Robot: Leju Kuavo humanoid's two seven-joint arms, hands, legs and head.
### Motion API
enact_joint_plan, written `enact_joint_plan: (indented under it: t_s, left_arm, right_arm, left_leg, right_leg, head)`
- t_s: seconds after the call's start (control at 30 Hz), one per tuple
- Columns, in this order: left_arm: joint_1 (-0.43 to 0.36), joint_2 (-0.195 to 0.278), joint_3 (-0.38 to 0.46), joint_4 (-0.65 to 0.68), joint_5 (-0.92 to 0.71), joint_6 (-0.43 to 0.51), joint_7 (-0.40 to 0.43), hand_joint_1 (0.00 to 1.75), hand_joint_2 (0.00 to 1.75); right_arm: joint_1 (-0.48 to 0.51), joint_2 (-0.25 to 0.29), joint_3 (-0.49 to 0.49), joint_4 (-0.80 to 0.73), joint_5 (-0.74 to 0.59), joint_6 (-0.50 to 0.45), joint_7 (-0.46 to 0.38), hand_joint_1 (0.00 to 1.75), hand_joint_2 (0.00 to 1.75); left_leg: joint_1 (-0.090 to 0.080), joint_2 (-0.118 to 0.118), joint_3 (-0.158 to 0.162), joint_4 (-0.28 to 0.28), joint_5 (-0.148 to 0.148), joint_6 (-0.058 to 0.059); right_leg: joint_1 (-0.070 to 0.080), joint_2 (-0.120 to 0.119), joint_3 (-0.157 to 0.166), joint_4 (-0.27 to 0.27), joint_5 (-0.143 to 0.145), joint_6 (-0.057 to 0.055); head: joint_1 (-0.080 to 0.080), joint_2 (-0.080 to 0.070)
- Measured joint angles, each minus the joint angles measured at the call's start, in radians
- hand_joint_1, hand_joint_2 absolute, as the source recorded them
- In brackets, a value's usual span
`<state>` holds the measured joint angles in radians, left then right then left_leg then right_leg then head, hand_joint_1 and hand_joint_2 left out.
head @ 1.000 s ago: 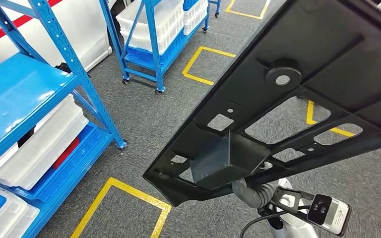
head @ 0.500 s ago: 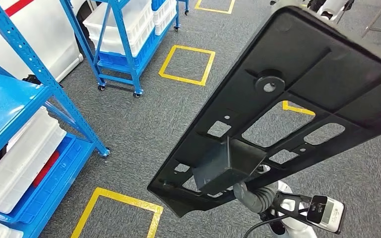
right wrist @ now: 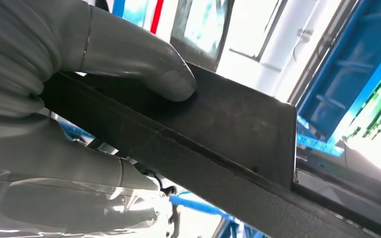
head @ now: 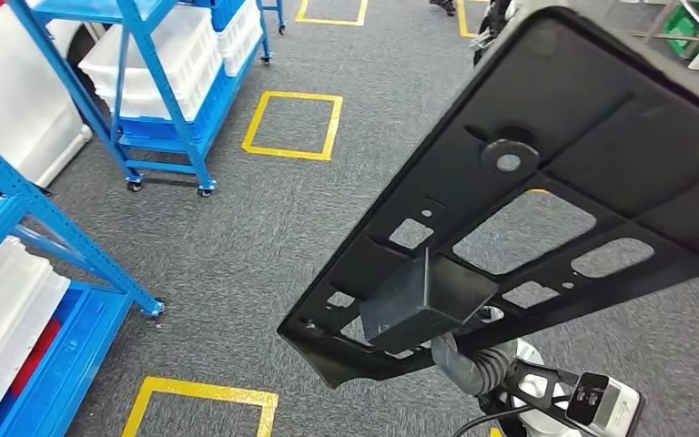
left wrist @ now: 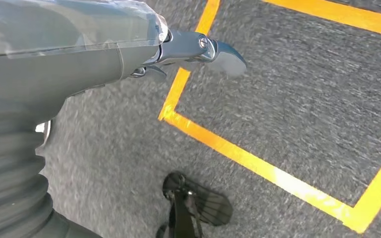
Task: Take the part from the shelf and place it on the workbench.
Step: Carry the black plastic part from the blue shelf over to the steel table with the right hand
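Note:
The part (head: 546, 118) is a large flat black plastic panel with cut-out holes and a boxy lug underneath. It is held up tilted at the right of the head view, above the floor. My right arm (head: 475, 366) reaches up under its near end. In the right wrist view my right hand (right wrist: 54, 74) grips the part's edge (right wrist: 218, 129), thumb pressed on top and fingers beneath. My left hand (left wrist: 129, 54) hangs over the carpet, its fingers extended and holding nothing.
A blue shelf (head: 64, 237) with white crates (head: 0, 309) stands at the left. A wheeled blue rack (head: 164, 82) with more white crates stands farther back. Yellow tape squares (head: 293, 125) mark the grey carpet, one near the left hand (left wrist: 258, 158).
The whole view has swung: the shelves slid toward the left edge and more carpet and tape squares show. The part stays held in my right hand.

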<state>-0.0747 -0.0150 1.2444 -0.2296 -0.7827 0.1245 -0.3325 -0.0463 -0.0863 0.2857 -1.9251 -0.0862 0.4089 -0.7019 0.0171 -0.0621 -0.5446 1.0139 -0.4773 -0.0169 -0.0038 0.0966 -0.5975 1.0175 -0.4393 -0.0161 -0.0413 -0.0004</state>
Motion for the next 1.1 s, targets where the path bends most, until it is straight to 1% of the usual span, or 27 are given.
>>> enact_joint_plan:
  t_s: [0.07, 0.1, 0.13, 0.2, 0.27, 0.3, 0.33, 0.37, 0.43, 0.47, 0.5, 0.57, 0.6, 0.63, 0.7, 0.73, 0.77, 0.8, 0.83, 0.87, 0.9, 0.93, 0.97, 1.0, 1.03, 1.07, 1.1]
  left_arm:
    - [-0.001, 0.004, 0.0, 0.0, -0.002, 0.0, 0.001, 0.0, 1.75]
    - [-0.003, 0.005, 0.0, 0.0, -0.002, 0.0, 0.001, 0.0, 1.75]
    - [-0.004, 0.006, 0.0, 0.0, -0.003, -0.001, 0.001, 0.0, 1.75]
    - [-0.001, 0.007, 0.0, 0.0, -0.006, -0.005, 0.0, 0.0, 1.75]
    - [0.003, 0.008, 0.0, 0.0, -0.011, -0.008, 0.0, 0.0, 1.75]
    - [0.003, 0.008, 0.0, 0.0, -0.014, -0.009, -0.001, 0.0, 1.75]
    - [0.002, 0.008, 0.0, 0.0, -0.016, -0.01, -0.002, 0.0, 1.75]
    - [0.002, 0.008, 0.0, 0.0, -0.019, -0.011, -0.003, 0.0, 1.75]
    - [0.0, 0.008, -0.001, 0.0, -0.022, -0.014, -0.004, 0.0, 1.75]
    - [0.0, 0.008, -0.001, 0.0, -0.022, -0.016, -0.004, 0.0, 1.75]
    - [0.0, 0.008, -0.001, 0.0, -0.022, -0.018, -0.004, 0.0, 1.75]
    - [-0.003, 0.008, -0.001, 0.0, -0.022, -0.023, -0.005, 0.0, 1.75]
    - [-0.004, 0.008, -0.002, 0.0, -0.022, -0.025, -0.005, 0.0, 1.75]
    - [-0.005, 0.008, -0.002, 0.0, -0.022, -0.028, -0.006, 0.0, 1.75]
    - [-0.003, 0.008, -0.002, 0.0, -0.021, -0.034, -0.007, 0.0, 1.75]
    - [-0.001, 0.007, -0.002, 0.0, -0.02, -0.036, -0.007, 0.0, 1.75]
    - [0.001, 0.007, -0.002, 0.0, -0.02, -0.038, -0.008, 0.0, 1.75]
    - [0.003, 0.007, -0.002, 0.0, -0.019, -0.04, -0.008, 0.0, 1.75]
    - [0.003, 0.007, -0.002, 0.0, -0.017, -0.04, -0.007, 0.0, 1.75]
    - [0.002, 0.007, -0.001, 0.0, -0.015, -0.039, -0.006, 0.0, 1.75]
    - [0.001, 0.007, -0.001, 0.0, -0.012, -0.037, -0.004, 0.0, 1.75]
    - [0.0, 0.007, 0.0, 0.0, -0.008, -0.033, 0.0, 0.0, 1.75]
    - [0.0, 0.007, 0.001, 0.0, -0.004, -0.029, 0.003, 0.0, 1.75]
    - [-0.001, 0.007, 0.002, 0.0, 0.001, -0.025, 0.007, 0.0, 1.75]
    - [-0.001, 0.007, 0.002, 0.0, 0.004, -0.022, 0.009, 0.0, 1.75]
    - [-0.002, 0.007, 0.003, 0.0, 0.007, -0.019, 0.011, 0.0, 1.75]
    - [-0.004, 0.007, 0.003, 0.0, 0.01, -0.017, 0.013, 0.0, 1.75]
  right_arm:
    - [0.017, -0.004, 0.0, -0.018, -0.003, -0.005, 0.0, 1.75, 1.75]
    - [0.025, -0.006, 0.0, -0.027, -0.004, -0.006, 0.0, 1.75, 1.75]
    - [0.03, -0.009, 0.0, -0.033, -0.006, -0.006, 0.0, 1.75, 1.75]
    - [0.036, -0.012, 0.0, -0.044, -0.006, -0.005, 0.0, 1.75, 1.75]
    - [0.046, -0.012, 0.0, -0.049, -0.004, -0.004, 0.0, 1.75, 1.75]
    - [0.052, -0.012, 0.0, -0.051, -0.003, -0.003, 0.0, 1.75, 1.75]
    - [0.057, -0.012, 0.0, -0.052, -0.002, -0.003, 0.0, 1.75, 1.75]
    - [0.06, -0.012, 0.0, -0.052, -0.002, -0.003, 0.0, 1.75, 1.75]
    - [0.063, -0.012, 0.0, -0.055, 0.0, -0.003, 0.0, 1.75, 1.75]
    - [0.063, -0.012, 0.0, -0.057, 0.0, -0.003, 0.0, 1.75, 1.75]
    - [0.064, -0.012, 0.0, -0.059, 0.0, -0.003, 0.0, 1.75, 1.75]
    - [0.066, -0.012, 0.0, -0.061, -0.002, -0.003, 0.0, 1.75, 1.75]
    - [0.068, -0.012, 0.0, -0.062, -0.003, -0.003, 0.0, 1.75, 1.75]
    - [0.068, -0.012, 0.0, -0.063, -0.005, -0.003, 0.0, 1.75, 1.75]
    - [0.069, -0.01, 0.0, -0.064, -0.01, -0.004, 0.0, 1.75, 1.75]
    - [0.068, -0.009, 0.0, -0.063, -0.013, -0.006, 0.0, 1.75, 1.75]
    - [0.068, -0.008, 0.0, -0.062, -0.016, -0.008, 0.0, 1.75, 1.75]
    - [0.068, -0.008, 0.0, -0.061, -0.018, -0.01, 0.0, 1.75, 1.75]
    - [0.068, -0.008, 0.0, -0.059, -0.021, -0.013, 0.0, 1.75, 1.75]
    - [0.066, -0.008, -0.001, -0.057, -0.025, -0.015, 0.0, 1.75, 1.75]
    - [0.061, -0.008, -0.001, -0.055, -0.03, -0.017, 0.001, 1.75, 1.75]
    - [0.054, -0.008, -0.001, -0.052, -0.037, -0.018, 0.002, 1.75, 1.75]
    - [0.043, -0.008, 0.0, -0.048, -0.043, -0.019, 0.005, 1.75, 1.75]
    - [0.031, -0.007, 0.0, -0.043, -0.049, -0.02, 0.009, 1.75, 1.75]
    - [0.02, -0.007, 0.001, -0.038, -0.054, -0.021, 0.013, 1.75, 1.75]
    - [0.01, -0.007, 0.003, -0.033, -0.059, -0.022, 0.016, 1.75, 1.75]
    - [0.002, -0.006, 0.004, -0.028, -0.063, -0.022, 0.019, 1.75, 1.75]
  left_leg:
    - [-0.002, 0.011, 0.002, -0.005, 0.001, 0.011]
    - [-0.001, 0.021, 0.004, -0.009, 0.004, 0.019]
    - [-0.001, 0.032, 0.005, -0.014, 0.008, 0.027]
    - [-0.002, 0.057, 0.006, -0.019, 0.012, 0.038]
    - [-0.006, 0.081, 0.004, -0.019, 0.011, 0.041]
    - [-0.007, 0.093, 0.004, -0.019, 0.01, 0.041]
    - [-0.008, 0.104, 0.004, -0.019, 0.009, 0.041]
    - [-0.008, 0.114, 0.005, -0.018, 0.007, 0.039]
    - [-0.01, 0.132, 0.01, -0.017, 0.002, 0.032]
    - [-0.012, 0.139, 0.013, -0.016, -0.001, 0.027]
    - [-0.014, 0.146, 0.015, -0.016, -0.003, 0.021]
    - [-0.014, 0.162, 0.021, -0.017, -0.006, 0.009]
    - [-0.011, 0.16, 0.022, -0.013, -0.011, 0.003]
    - [-0.009, 0.146, 0.017, 0.004, -0.025, -0.002]
    - [-0.005, 0.098, -0.021, 0.098, -0.083, -0.009]
    - [-0.004, 0.081, -0.052, 0.167, -0.118, -0.01]
    - [-0.004, 0.073, -0.084, 0.233, -0.144, -0.012]
    - [-0.004, 0.07, -0.104, 0.273, -0.153, -0.013]
    - [-0.004, 0.069, -0.108, 0.276, -0.14, -0.013]
    - [-0.003, 0.066, -0.094, 0.24, -0.109, -0.013]
    - [-0.002, 0.057, -0.066, 0.172, -0.067, -0.011]
    - [0.0, 0.034, -0.036, 0.101, -0.034, -0.009]
    - [0.002, 0.013, -0.013, 0.044, -0.012, -0.007]
    - [0.002, -0.004, 0.0, 0.01, -0.003, -0.005]
    - [0.001, -0.012, 0.003, -0.001, -0.004, -0.001]
    - [0.0, -0.004, 0.003, -0.004, -0.002, 0.004]
    - [0.0, 0.006, 0.003, -0.007, 0.002, 0.011]
  right_leg:
    - [-0.002, 0.015, -0.006, -0.001, 0.004, 0.013]
    - [-0.002, 0.006, -0.01, 0.003, 0.001, 0.018]
    - [-0.001, -0.015, -0.019, 0.021, -0.012, 0.022]
    - [-0.001, -0.067, -0.064, 0.116, -0.069, 0.027]
    - [-0.006, -0.085, -0.126, 0.245, -0.126, 0.033]
    - [-0.008, -0.087, -0.141, 0.279, -0.132, 0.035]
    - [-0.01, -0.09, -0.137, 0.274, -0.12, 0.036]
    - [-0.011, -0.097, -0.111, 0.228, -0.092, 0.036]
    - [-0.007, -0.134, -0.03, 0.085, -0.037, 0.031]
    - [-0.004, -0.147, -0.001, 0.032, -0.022, 0.026]
    - [0.0, -0.156, 0.013, 0.004, -0.019, 0.021]
    - [0.005, -0.14, 0.013, -0.004, -0.019, 0.011]
    - [0.004, -0.131, 0.014, -0.007, -0.018, 0.006]
    - [0.002, -0.122, 0.016, -0.011, -0.015, -0.001]
    - [-0.002, -0.104, 0.019, -0.016, -0.011, -0.012]
    - [-0.001, -0.094, 0.019, -0.016, -0.011, -0.016]
    - [0.0, -0.083, 0.018, -0.016, -0.011, -0.018]
    - [0.001, -0.071, 0.018, -0.016, -0.01, -0.018]
    - [0.001, -0.058, 0.019, -0.015, -0.011, -0.017]
    - [0.001, -0.046, 0.021, -0.013, -0.011, -0.017]
    - [0.0, -0.035, 0.022, -0.011, -0.012, -0.015]
    - [0.0, -0.024, 0.021, -0.008, -0.013, -0.012]
    - [0.0, -0.013, 0.018, -0.004, -0.013, -0.007]
    - [-0.001, -0.003, 0.012, -0.001, -0.012, -0.001]
    - [-0.002, 0.008, 0.006, 0.001, -0.009, 0.006]
    - [-0.004, 0.018, 0.001, 0.0, -0.005, 0.013]
    - [-0.006, 0.018, -0.002, 0.0, -0.004, 0.019]
  head:
    - [0.0, 0.0]
    - [0.0, 0.0]
    - [0.0, 0.0]
    - [0.0, 0.0]
    - [0.0, 0.0]
    - [0.0, 0.0]
    - [0.0, 0.0]
    - [0.0, 0.0]
    - [0.0, 0.0]
    - [0.0, 0.0]
    - [0.0, 0.0]
    - [0.0, 0.0]
    - [0.0, 0.0]
    - [0.0, 0.0]
    - [0.0, 0.0]
    - [0.0, 0.0]
    - [0.0, 0.0]
    - [0.0, 0.0]
    - [0.0, 0.0]
    - [0.0, 0.0]
    - [0.0, 0.0]
    - [0.0, 0.0]
    - [0.0, 0.0]
    - [0.0, 0.0]
    - [0.0, 0.0]
    - [0.0, 0.0]
    - [0.0, 0.0]
